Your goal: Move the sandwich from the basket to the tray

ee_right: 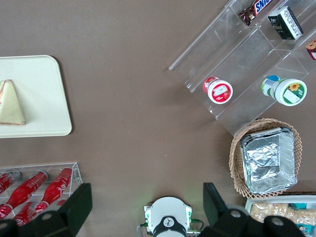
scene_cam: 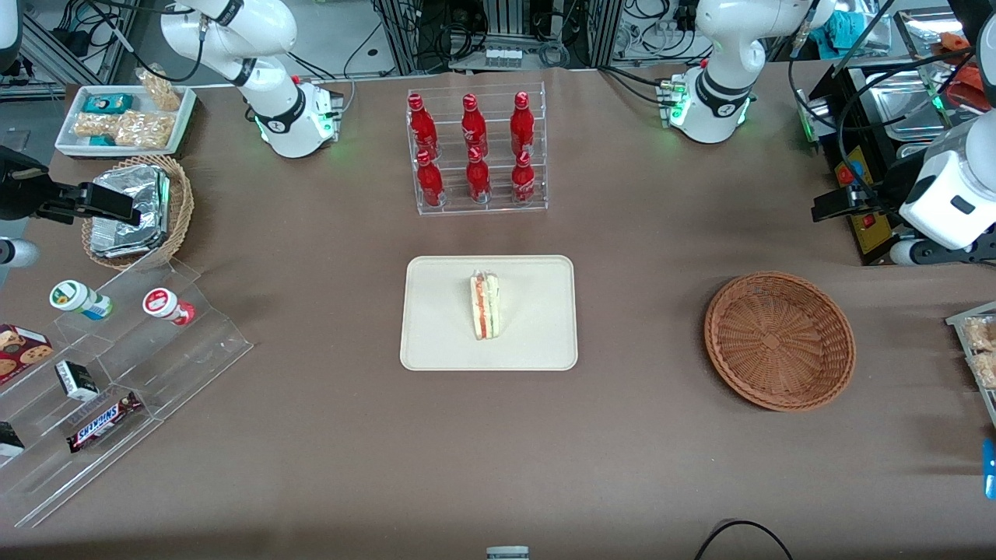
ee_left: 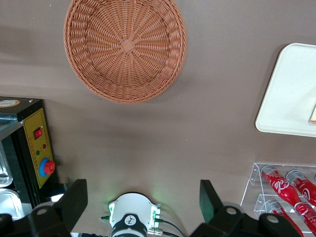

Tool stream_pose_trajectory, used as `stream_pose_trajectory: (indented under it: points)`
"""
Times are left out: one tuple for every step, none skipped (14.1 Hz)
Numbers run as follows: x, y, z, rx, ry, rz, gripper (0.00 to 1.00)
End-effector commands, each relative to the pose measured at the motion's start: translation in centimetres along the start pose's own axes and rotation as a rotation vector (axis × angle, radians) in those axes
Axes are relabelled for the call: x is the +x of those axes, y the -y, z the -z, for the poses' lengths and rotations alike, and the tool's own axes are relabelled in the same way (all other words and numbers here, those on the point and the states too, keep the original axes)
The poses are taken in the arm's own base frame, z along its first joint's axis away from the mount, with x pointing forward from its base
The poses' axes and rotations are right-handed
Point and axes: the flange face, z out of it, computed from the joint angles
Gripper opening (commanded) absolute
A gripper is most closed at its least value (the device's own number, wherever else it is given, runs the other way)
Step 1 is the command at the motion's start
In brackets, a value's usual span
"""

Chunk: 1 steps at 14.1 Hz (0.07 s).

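On smooth tray (scene_cam: 443, 327), triangular sandwich (scene_cam: 485, 305)

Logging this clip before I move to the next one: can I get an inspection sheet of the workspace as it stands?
Surface: brown table, flat.
Sandwich: lying on the tray, near its middle.
Basket: holds nothing, toward the working arm's end.
Clutter: rack of red bottles; foil packets in a smaller basket; clear stepped shelf of snacks and cups; white bin of snack packets.
Claw: open, holding nothing, raised near the working arm's base.
Cables: black cable at the table edge nearest the front camera.
Surroundings: control box with red button.
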Motion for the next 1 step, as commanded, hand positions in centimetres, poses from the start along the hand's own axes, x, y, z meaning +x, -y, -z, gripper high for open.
stream_pose_trajectory:
  points:
    - [0.16, -0.1, 0.32, 0.0, -0.012, 0.005, 1.0]
